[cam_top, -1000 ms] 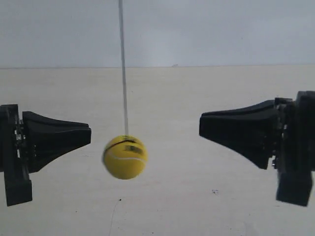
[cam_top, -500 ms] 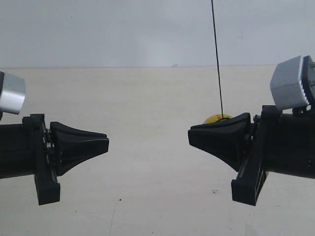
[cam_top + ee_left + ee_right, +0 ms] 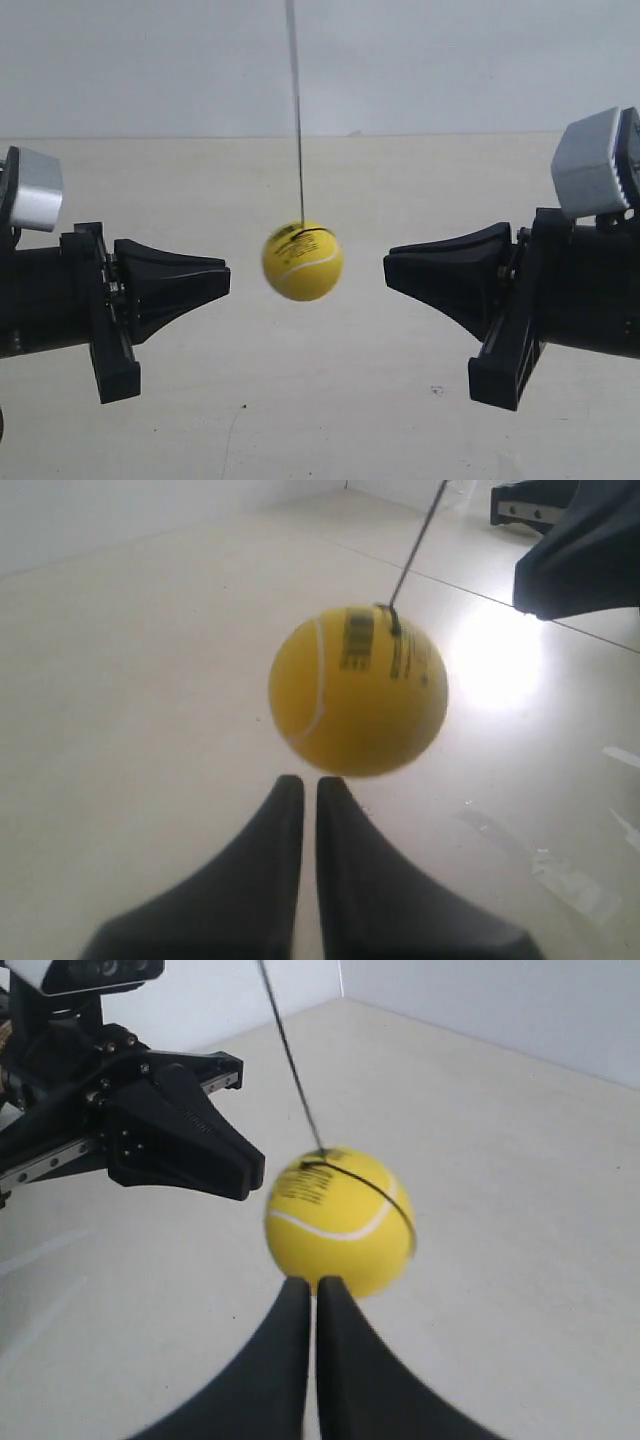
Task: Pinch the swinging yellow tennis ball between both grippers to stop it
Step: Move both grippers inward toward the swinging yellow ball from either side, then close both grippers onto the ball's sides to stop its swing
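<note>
The yellow tennis ball (image 3: 303, 262) hangs on a thin dark string (image 3: 296, 110) in the gap between two black cone tips, touching neither. The tip of the arm at the exterior view's left (image 3: 226, 279) and the tip of the arm at the exterior view's right (image 3: 388, 266) point at each other, each a short way from the ball. In the left wrist view the ball (image 3: 358, 690) floats just beyond my left gripper (image 3: 303, 782), which is shut. My right gripper (image 3: 305, 1282) is shut too, with the ball (image 3: 340, 1222) just past its tip.
A pale tabletop (image 3: 320, 400) lies under the ball and a plain light wall stands behind. Light grey blocks (image 3: 590, 170) sit on top of both arms. The opposite arm's black head shows in each wrist view (image 3: 180, 1140) (image 3: 580, 560).
The ball swung from low on the left to behind the right-hand tip, and now back to the middle. Both arms came inward and sank over the second.
</note>
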Controlling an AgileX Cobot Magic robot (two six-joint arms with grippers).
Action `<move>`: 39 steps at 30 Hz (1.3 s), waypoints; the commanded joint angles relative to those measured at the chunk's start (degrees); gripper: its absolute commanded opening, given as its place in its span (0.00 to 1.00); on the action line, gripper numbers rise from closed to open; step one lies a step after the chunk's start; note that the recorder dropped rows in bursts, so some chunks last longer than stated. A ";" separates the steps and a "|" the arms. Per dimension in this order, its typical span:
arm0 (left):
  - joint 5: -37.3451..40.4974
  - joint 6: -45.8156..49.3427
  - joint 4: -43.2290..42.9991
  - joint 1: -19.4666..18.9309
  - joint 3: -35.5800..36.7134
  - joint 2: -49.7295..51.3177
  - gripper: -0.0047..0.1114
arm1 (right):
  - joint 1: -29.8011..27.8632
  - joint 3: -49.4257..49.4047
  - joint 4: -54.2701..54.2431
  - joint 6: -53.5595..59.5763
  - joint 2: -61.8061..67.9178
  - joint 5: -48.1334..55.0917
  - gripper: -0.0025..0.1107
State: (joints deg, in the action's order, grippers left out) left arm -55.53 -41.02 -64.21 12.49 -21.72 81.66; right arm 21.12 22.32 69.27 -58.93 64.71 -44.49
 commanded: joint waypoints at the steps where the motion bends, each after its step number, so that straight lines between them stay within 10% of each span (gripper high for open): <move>1: -1.02 0.55 0.89 0.23 0.06 0.54 0.08 | 0.24 0.46 -0.40 0.56 0.05 -0.11 0.02; 25: -3.17 1.90 0.16 0.39 0.06 0.77 0.08 | 0.24 0.46 -1.25 -0.68 0.05 2.72 0.02; 39: -1.22 6.15 2.33 6.93 0.06 0.77 0.08 | 0.24 0.34 0.44 -2.71 0.05 2.37 0.02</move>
State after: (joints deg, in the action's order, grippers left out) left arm -57.03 -35.24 -62.63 19.03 -21.72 82.04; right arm 21.22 22.32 69.36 -61.49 64.71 -41.56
